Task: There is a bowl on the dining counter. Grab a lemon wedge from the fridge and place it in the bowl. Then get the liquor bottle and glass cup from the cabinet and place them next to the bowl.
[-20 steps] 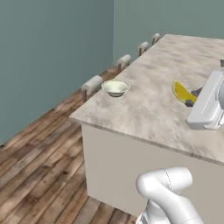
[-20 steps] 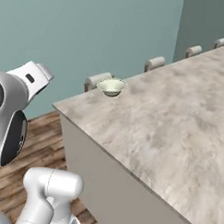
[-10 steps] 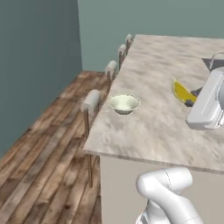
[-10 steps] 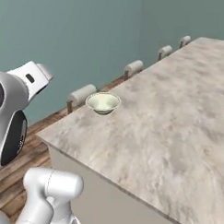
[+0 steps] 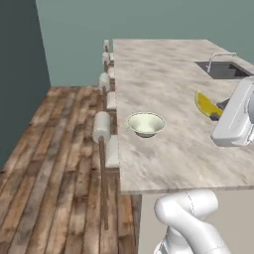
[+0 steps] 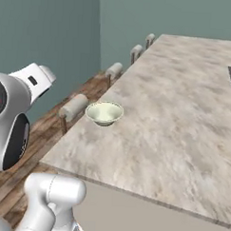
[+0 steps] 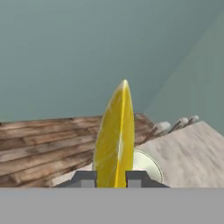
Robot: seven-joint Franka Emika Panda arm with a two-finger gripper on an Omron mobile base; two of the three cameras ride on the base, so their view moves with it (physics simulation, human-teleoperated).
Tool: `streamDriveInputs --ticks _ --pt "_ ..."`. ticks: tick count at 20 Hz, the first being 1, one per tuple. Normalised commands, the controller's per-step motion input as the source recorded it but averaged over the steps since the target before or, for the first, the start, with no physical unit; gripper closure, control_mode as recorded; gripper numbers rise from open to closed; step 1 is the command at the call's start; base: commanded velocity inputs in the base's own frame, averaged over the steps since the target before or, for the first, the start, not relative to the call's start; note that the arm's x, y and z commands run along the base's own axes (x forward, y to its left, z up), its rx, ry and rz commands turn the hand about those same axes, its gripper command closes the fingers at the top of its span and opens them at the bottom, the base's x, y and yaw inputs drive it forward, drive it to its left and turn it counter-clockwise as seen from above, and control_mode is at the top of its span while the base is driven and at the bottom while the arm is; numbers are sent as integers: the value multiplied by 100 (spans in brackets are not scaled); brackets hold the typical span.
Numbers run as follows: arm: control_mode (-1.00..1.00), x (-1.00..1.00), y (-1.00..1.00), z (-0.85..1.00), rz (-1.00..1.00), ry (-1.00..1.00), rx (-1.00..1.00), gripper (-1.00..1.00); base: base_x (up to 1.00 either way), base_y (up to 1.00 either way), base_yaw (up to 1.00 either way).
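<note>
**Lemon wedge in the claw, bowl waiting near the tabletop edge**

The dining counter's tabletop (image 5: 168, 94) runs away from the robot, with stools (image 5: 102, 126) down its left side and a sink (image 5: 222, 69) set in at the far right. On it, close to the stool-side edge, stands the bowl (image 5: 146, 123), upright, mouth up and with nothing in it. It looks stiff and steady enough to take a dropped piece without sliding.

The lemon wedge (image 7: 116, 135) is held up above the tabletop, off to the right of the bowl in the left base view and apart from it. The claw (image 7: 111, 178) is closed on its lower end, one dark fingertip on each flat cut face.

The wedge is probably very light, slightly soft and wet, so likely slippery. Pinching across the two flat faces, as here, looks like the sound hold; squeezing the curved rind would let it squirt out.

Its long axis runs straight out along the claw, away from the hand. The free tip points outward, and the thin edge faces the hand camera.
</note>
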Motion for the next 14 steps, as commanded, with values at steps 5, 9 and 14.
streamDriveInputs --ticks 5,9,14 --pt "100 0 0 0 0 0 0 100 2 98 -38" --pt "100 0 0 0 0 0 0 100 0 93 -39" --pt "100 0 0 0 0 0 0 100 13 69 -50"
